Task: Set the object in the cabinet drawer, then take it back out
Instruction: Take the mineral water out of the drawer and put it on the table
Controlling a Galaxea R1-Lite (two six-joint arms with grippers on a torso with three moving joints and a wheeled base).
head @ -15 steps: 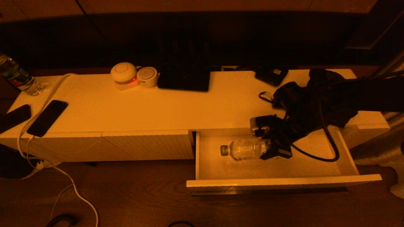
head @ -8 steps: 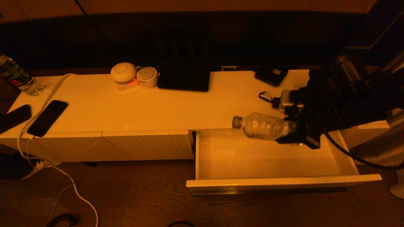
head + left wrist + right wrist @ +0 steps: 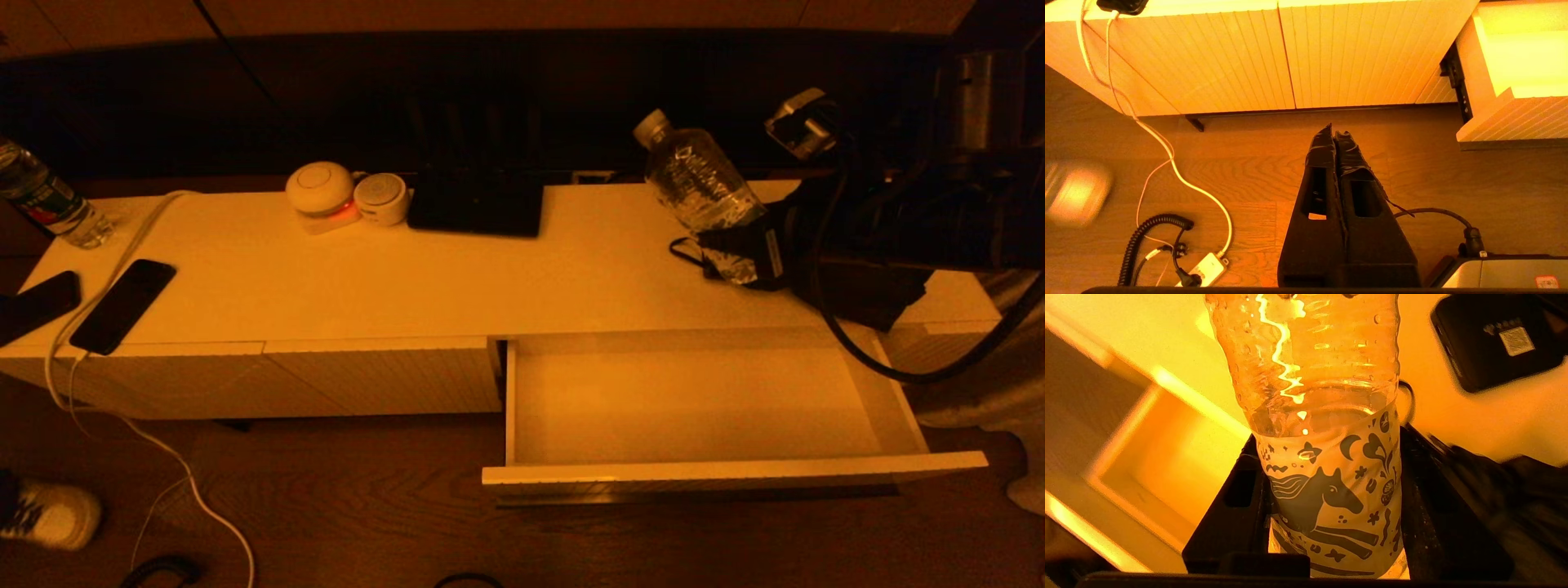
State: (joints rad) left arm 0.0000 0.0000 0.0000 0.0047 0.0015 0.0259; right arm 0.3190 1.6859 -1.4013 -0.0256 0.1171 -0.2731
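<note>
A clear plastic bottle (image 3: 698, 192) with a printed horse label (image 3: 1327, 498) hangs tilted, cap up and leaning left, above the right end of the cabinet (image 3: 408, 278) top. My right gripper (image 3: 739, 253) is shut on its lower, labelled part, with one black finger (image 3: 1237, 498) on each side. The cabinet drawer (image 3: 735, 472) stands pulled out below and in front, and its white inside holds nothing. My left gripper (image 3: 1334, 134) is shut on nothing, low over the wooden floor in front of the ribbed panels, left of the drawer (image 3: 1515, 118).
On the cabinet top lie two dark phones (image 3: 122, 305) with a white cable (image 3: 122, 245), two round white devices (image 3: 320, 189), a flat black device (image 3: 476, 202) and a small black box (image 3: 1498, 339). Another bottle (image 3: 49, 204) stands far left. A shoe (image 3: 49, 514) shows on the floor.
My right gripper has lifted the bottle out of the drawer, up and back over the cabinet top, turning it from lying flat to cap-up. A shoe has appeared at the lower left.
</note>
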